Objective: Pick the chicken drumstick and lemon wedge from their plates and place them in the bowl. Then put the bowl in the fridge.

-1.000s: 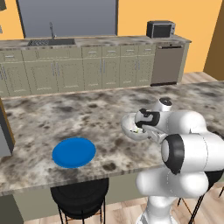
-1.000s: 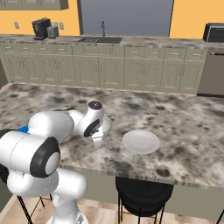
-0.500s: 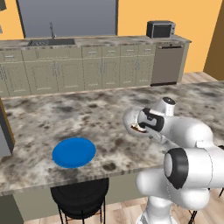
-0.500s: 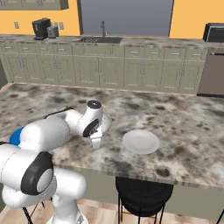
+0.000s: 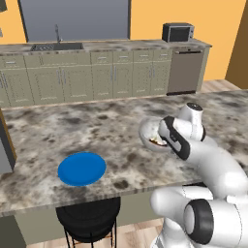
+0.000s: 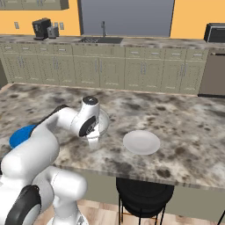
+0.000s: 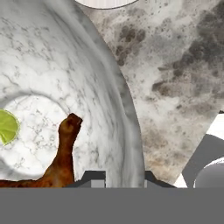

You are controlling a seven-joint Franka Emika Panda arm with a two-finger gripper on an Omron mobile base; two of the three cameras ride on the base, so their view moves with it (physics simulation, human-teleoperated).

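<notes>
Both pieces of food are already lying in the bowl (image 7: pixel 87 87): the chicken drumstick (image 7: pixel 57 162) is resting on its floor with its thin end pointing up the inner wall, and the lemon wedge (image 7: pixel 6 127) is sitting to its left. So the fridge step is what is left, and that move is turning on the bowl's rim, which is running straight between the fingertips (image 7: pixel 94 177) in the hand view. The tool (image 7: pixel 118 179) is standing narrowly apart and appears to be clamping that wall, one finger inside and one outside, on the bowl's near side as the base views show it. The bowl is being held up off the tabletop (image 5: pixel 72 126), between the blue plate (image 5: pixel 81 168) to its left and the pale plate (image 6: pixel 141 142) to its right
</notes>
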